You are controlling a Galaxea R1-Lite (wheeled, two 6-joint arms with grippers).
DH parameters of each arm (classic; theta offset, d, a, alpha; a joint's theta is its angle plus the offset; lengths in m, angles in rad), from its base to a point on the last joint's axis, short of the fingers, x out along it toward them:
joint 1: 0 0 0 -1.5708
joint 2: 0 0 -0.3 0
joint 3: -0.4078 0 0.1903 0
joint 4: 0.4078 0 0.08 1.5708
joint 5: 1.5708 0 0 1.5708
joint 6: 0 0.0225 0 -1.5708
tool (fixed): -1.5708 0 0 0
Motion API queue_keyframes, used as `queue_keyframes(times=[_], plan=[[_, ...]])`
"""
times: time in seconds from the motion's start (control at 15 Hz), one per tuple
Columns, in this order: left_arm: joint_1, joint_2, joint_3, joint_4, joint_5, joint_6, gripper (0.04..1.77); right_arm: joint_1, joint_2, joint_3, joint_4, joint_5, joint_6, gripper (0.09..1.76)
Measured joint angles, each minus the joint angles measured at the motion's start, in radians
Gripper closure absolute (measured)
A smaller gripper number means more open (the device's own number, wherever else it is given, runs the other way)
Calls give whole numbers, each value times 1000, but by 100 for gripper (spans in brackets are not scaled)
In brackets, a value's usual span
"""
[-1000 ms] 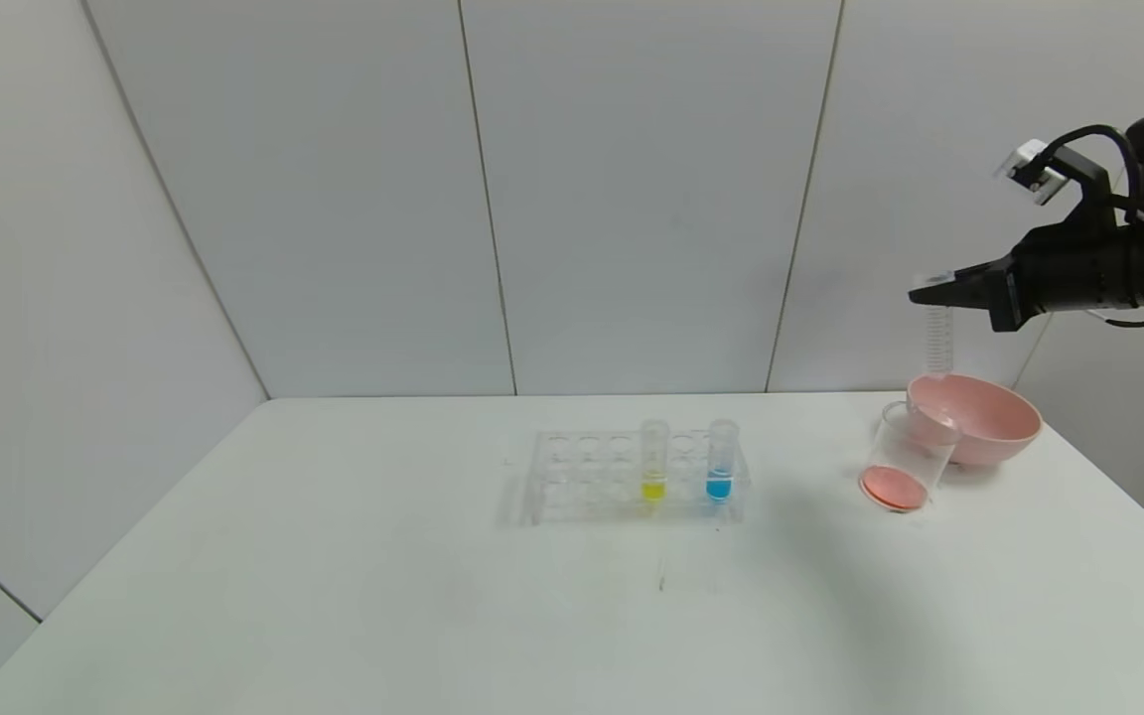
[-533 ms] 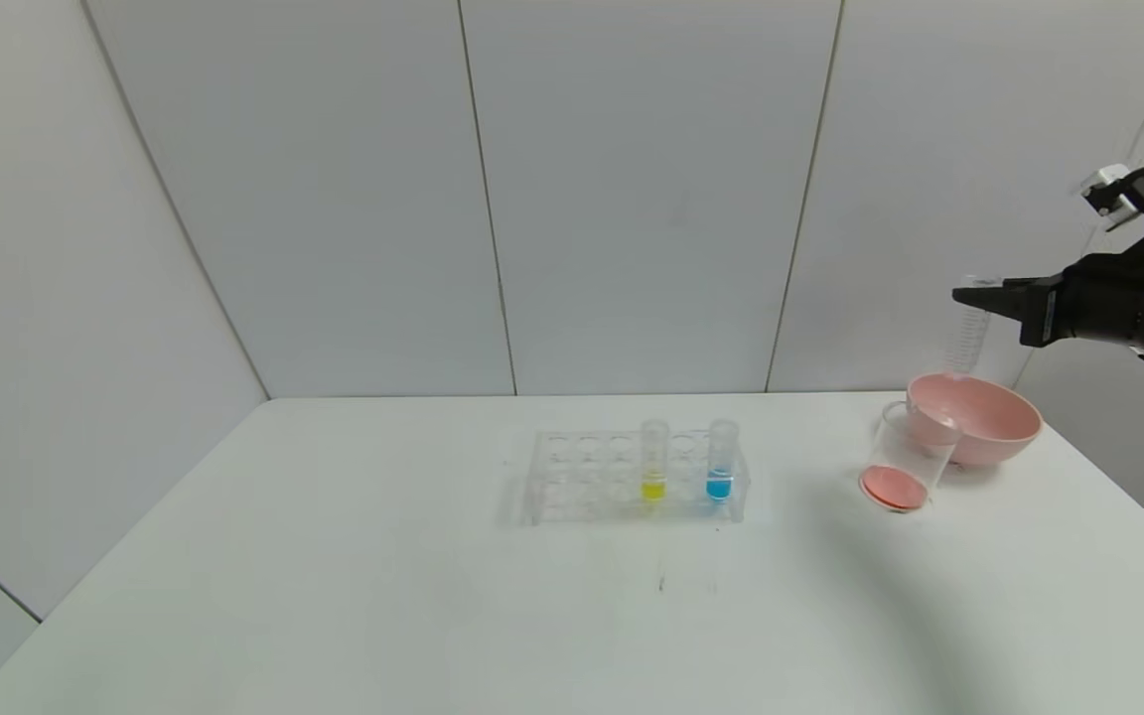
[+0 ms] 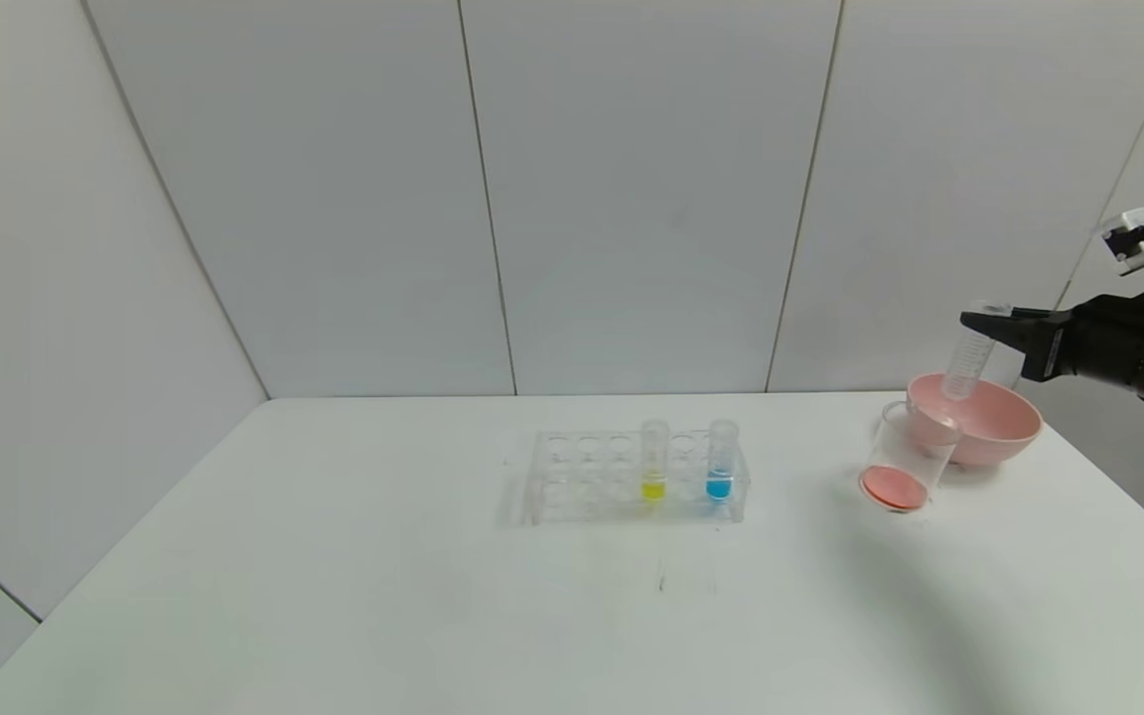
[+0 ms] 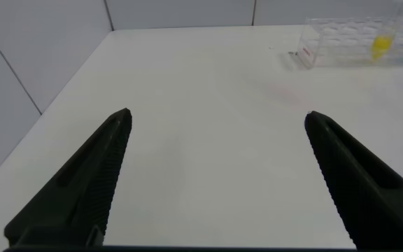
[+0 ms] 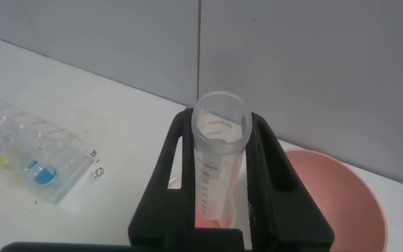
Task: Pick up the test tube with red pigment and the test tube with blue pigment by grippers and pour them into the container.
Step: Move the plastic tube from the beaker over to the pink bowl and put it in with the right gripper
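Note:
My right gripper (image 3: 979, 323) is shut on the test tube with red pigment (image 3: 966, 359), a clear graduated tube that now looks drained. It hangs slightly tilted over the near rim of the pink bowl. In the right wrist view the tube (image 5: 219, 164) stands between my fingers (image 5: 166, 175). The container (image 3: 905, 462) stands beside the bowl with orange-red liquid at its bottom, and it shows under the tube (image 5: 174, 183). The test tube with blue pigment (image 3: 721, 462) stands in the clear rack (image 3: 582, 477). My left gripper (image 4: 217, 119) is open and empty above bare table, left of the rack (image 4: 334, 42).
A pink bowl (image 3: 989, 422) stands at the table's far right, touching the container; it also shows in the right wrist view (image 5: 341, 199). A tube with yellow liquid (image 3: 653, 462) stands in the rack beside the blue one. The table's right edge is close behind the bowl.
My right gripper has moved right and lower with the tube, which now hangs over the pink bowl's rim. The rack, container and bowl have not moved.

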State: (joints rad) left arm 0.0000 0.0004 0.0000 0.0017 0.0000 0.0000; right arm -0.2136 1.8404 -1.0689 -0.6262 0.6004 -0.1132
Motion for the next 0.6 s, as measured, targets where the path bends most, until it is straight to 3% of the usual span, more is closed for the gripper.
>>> queue_keyframes(times=[0.33, 0.6], plan=[[0, 0, 0, 0, 0, 0, 5, -54, 59, -61, -1, -5, 4, 136], [0, 0, 0, -1, 0, 0, 5, -110, 164, -178, -1, -17, 4, 136]])
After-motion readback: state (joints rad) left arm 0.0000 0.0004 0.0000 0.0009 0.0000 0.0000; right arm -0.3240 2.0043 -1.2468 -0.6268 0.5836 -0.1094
